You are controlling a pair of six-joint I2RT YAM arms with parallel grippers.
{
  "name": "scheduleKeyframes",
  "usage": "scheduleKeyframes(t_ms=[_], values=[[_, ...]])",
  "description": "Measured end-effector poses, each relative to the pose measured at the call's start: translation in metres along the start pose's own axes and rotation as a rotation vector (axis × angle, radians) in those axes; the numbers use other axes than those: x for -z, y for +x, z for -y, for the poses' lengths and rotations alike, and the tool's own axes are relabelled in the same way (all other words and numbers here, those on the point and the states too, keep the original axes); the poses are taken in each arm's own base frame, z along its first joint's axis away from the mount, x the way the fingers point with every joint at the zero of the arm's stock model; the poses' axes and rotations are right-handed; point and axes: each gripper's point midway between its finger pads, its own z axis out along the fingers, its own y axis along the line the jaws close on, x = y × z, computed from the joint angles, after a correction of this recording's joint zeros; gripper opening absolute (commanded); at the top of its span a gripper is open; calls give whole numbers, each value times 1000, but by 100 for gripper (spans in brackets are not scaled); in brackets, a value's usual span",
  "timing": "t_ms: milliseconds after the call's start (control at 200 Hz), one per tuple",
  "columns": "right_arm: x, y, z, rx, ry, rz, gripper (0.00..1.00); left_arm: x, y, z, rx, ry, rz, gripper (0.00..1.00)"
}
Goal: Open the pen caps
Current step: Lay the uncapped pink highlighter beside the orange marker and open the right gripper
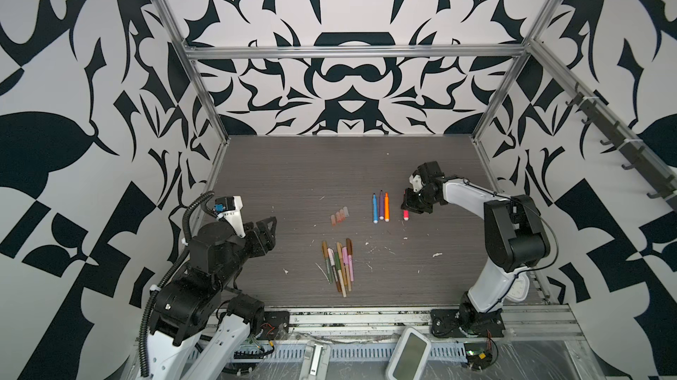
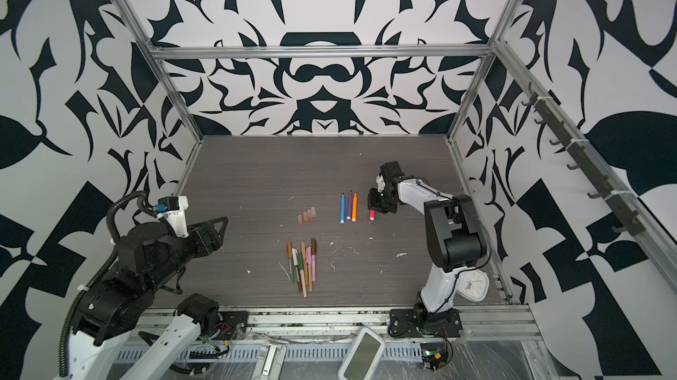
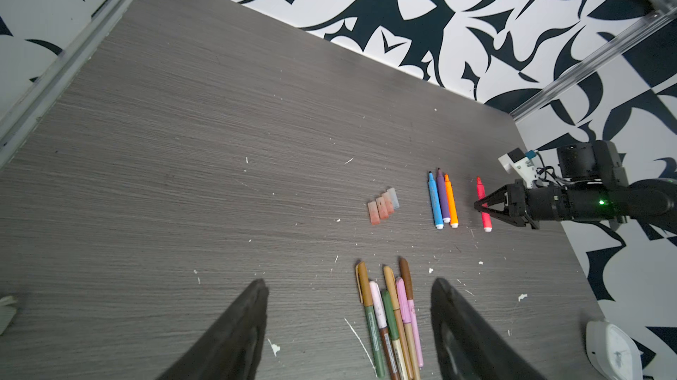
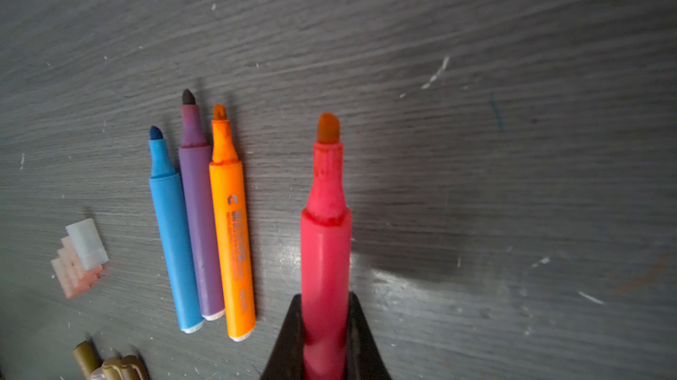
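Observation:
Several translucent pinkish pen caps (image 1: pixel 339 215) (image 3: pixel 383 206) (image 4: pixel 78 257) lie loose in a row mid-table. A bundle of capped pens (image 1: pixel 339 264) (image 3: pixel 388 308) with brown, tan, pink and olive caps lies nearer the front. Blue, purple and orange uncapped markers (image 1: pixel 381 207) (image 4: pixel 199 228) lie side by side. My right gripper (image 1: pixel 406 206) (image 4: pixel 324 297) is shut on a red uncapped marker (image 4: pixel 325 220) just right of them, low over the table. My left gripper (image 1: pixel 274 233) (image 3: pixel 348 286) hangs open and empty, left of the bundle.
White scraps of debris (image 1: pixel 436 254) dot the wooden table (image 1: pixel 293 176). A white clock (image 2: pixel 472 284) (image 3: pixel 611 349) lies at the front right corner beside the right arm's base. A white device (image 1: pixel 408 352) sits on the front rail. Patterned walls enclose the table.

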Motion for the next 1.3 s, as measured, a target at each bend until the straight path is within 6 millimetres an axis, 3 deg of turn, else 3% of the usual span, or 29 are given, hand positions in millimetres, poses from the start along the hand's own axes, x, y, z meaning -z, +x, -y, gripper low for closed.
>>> scheduleKeyframes(t_ms=[985, 1300], values=[[-23, -18, 4, 25, -34, 23, 0, -18, 7, -4, 1, -52, -69, 73], [-28, -19, -6, 28, -103, 12, 0, -18, 7, -4, 1, -48, -71, 73]])
